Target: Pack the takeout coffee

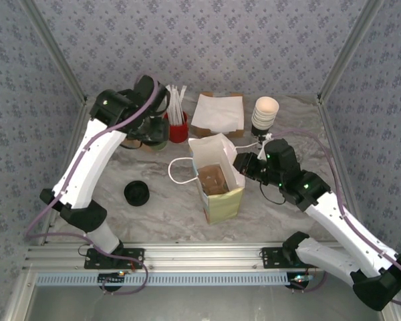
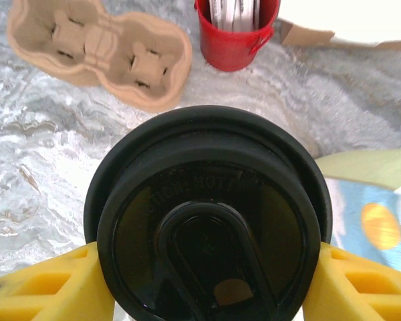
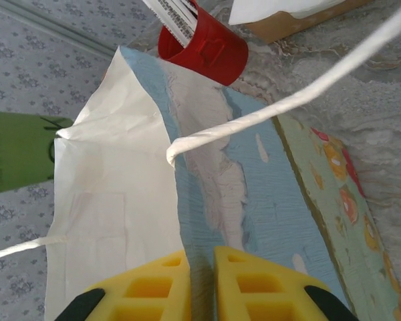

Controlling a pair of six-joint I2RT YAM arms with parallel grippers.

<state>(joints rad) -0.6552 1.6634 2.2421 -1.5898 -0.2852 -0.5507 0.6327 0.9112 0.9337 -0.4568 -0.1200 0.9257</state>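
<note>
The takeout coffee [image 2: 207, 221] is a green cup with a round black lid. My left gripper [image 2: 207, 267] is shut on it, a yellow finger [image 2: 47, 284] pressed against each side below the lid. From above, that gripper [image 1: 150, 130] holds the cup [image 1: 158, 142] at the back left, near the red cup. The white-and-yellow paper bag [image 1: 217, 184] stands open in the middle. My right gripper [image 3: 200, 284] is closing on the bag's right wall [image 3: 207, 194], and its green cup [image 3: 17, 150] shows past the far wall.
A red cup of white sticks [image 1: 178, 126], a napkin box [image 1: 217, 112] and a stack of white cups [image 1: 265, 114] line the back. A loose black lid [image 1: 137, 192] lies at the front left. A brown cup carrier [image 2: 100, 50] rests beyond the held cup. The bag's handle [image 3: 287, 100] arches over.
</note>
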